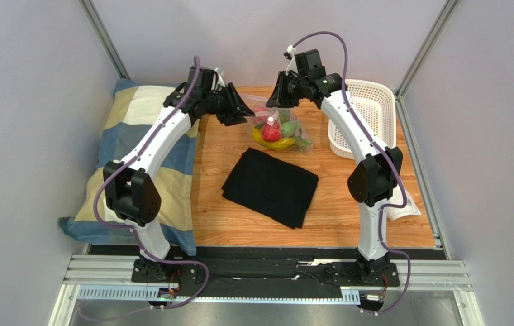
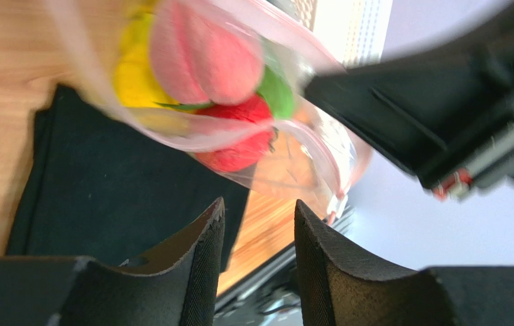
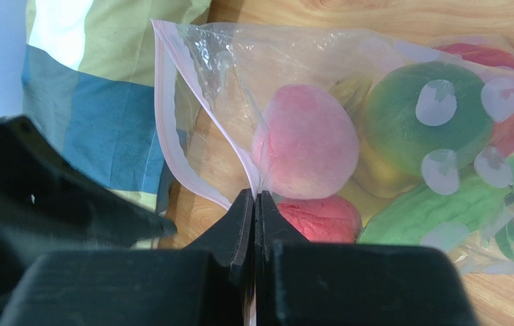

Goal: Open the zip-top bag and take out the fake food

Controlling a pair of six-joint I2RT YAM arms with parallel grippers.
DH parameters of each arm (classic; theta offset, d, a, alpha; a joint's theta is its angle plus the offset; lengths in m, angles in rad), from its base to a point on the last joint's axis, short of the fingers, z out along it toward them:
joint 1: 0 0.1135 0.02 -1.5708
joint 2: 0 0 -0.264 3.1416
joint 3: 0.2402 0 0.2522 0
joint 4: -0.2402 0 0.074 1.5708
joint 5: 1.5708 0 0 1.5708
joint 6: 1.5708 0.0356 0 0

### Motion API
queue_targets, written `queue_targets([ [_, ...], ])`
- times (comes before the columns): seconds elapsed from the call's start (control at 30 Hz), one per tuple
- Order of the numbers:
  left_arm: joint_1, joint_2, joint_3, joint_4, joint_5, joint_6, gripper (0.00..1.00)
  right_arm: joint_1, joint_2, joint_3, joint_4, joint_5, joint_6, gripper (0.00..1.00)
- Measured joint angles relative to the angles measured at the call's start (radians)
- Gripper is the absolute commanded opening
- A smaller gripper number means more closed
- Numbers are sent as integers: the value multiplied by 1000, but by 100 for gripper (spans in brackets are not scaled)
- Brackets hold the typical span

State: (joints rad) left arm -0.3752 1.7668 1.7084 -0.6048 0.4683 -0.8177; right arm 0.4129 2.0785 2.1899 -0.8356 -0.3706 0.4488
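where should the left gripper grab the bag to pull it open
On the bag, take the free pink zip lip from the pillow side: the right gripper pinches the other lip, and the left gripper hangs open nearby.

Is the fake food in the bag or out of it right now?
In. The fake food shows through the clear plastic of the zip-top bag in both wrist views; the right gripper pinches its edge.

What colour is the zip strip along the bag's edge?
Pale pink. The zip strip of the zip-top bag shows best in the right wrist view.
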Motion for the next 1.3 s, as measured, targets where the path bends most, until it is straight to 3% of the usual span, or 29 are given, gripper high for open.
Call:
queue_targets([
  [0.2,62,37,37,-75,-35,-193,49,8,-8,-10,26,3,3,0],
  [0.23,61,52,52,-87,-41,-210,53,13,-8,-13,27,3,3,0],
  [0.33,54,90,90,-124,-76,-244,54,26,-8,-17,27,5,3,0],
  [0.4,54,109,116,-158,-102,-258,64,34,-8,-18,30,5,3,0],
  [0.6,59,156,171,-241,-175,-292,64,39,-12,-30,44,5,4,0],
  [0.73,64,200,180,-253,-190,-306,48,39,-16,-33,50,5,9,0],
  [0.83,68,225,180,-250,-197,-301,27,38,-19,-33,52,5,11,0],
  [1.0,79,245,185,-208,-174,-254,16,37,-21,-33,53,8,19,0],
  [1.07,83,244,185,-174,-168,-212,0,35,-21,-29,53,9,26,0],
  [1.3,86,248,315,-116,-141,-61,0,25,-19,54,56,3,60,2],
])
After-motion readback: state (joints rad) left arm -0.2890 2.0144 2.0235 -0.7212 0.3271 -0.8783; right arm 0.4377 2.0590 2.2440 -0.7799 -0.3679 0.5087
